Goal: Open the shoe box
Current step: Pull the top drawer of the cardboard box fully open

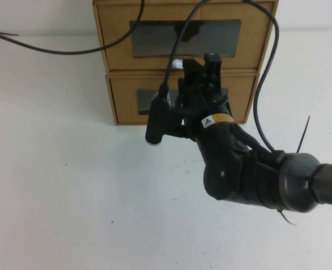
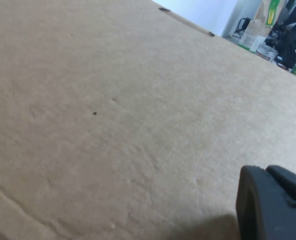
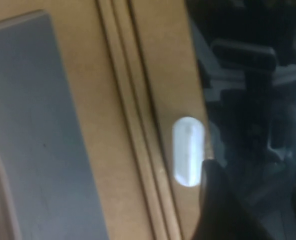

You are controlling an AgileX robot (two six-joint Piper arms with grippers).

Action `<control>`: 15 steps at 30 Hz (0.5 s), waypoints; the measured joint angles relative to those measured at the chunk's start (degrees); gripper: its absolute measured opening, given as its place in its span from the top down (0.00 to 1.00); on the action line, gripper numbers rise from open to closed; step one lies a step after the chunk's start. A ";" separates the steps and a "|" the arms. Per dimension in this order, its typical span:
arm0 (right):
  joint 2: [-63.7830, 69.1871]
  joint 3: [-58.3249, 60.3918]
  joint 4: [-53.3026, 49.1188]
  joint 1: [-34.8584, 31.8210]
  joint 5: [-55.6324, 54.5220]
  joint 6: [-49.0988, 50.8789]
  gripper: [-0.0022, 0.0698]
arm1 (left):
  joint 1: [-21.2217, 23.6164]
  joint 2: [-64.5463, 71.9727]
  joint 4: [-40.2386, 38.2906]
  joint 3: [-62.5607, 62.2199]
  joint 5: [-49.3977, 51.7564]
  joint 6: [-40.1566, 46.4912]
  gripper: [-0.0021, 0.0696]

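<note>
Open table (image 1: 70, 185) left of right arm (image 1: 250, 174), stacked shoe boxes (image 1: 118, 56) blocking rear, cables (image 1: 277, 34) dangling

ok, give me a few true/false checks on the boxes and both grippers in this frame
1. Two cardboard boxes are stacked, the upper box on the lower box. True.
2. The right gripper is at the boxes' front, near the seam between them. True.
3. Both arms show in the high view. False: only the right arm shows there.
4. The left gripper is open above a bare table. False: it is shut, close over a cardboard surface.
</note>
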 joint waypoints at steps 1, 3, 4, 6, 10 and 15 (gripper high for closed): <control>0.27 0.00 -0.47 -0.25 0.12 -0.02 0.58 | 0.00 0.00 0.00 0.00 0.00 0.00 0.98; 0.77 0.00 -1.94 -0.63 0.40 -0.02 0.59 | 0.00 0.00 0.00 0.00 0.00 0.00 0.98; 1.03 0.00 -2.70 -0.76 0.40 0.02 0.59 | 0.00 0.00 0.00 0.00 0.00 0.00 0.98; 1.42 0.00 -4.51 -1.17 0.62 0.38 0.60 | 0.00 0.00 0.00 0.00 0.00 0.11 0.98; 1.52 0.00 -6.86 -1.96 1.07 3.19 0.60 | 0.00 0.00 0.00 0.00 0.00 0.20 0.98; 1.52 0.00 -8.53 -2.63 1.07 4.27 0.60 | 0.00 0.00 0.00 0.00 0.00 0.20 0.98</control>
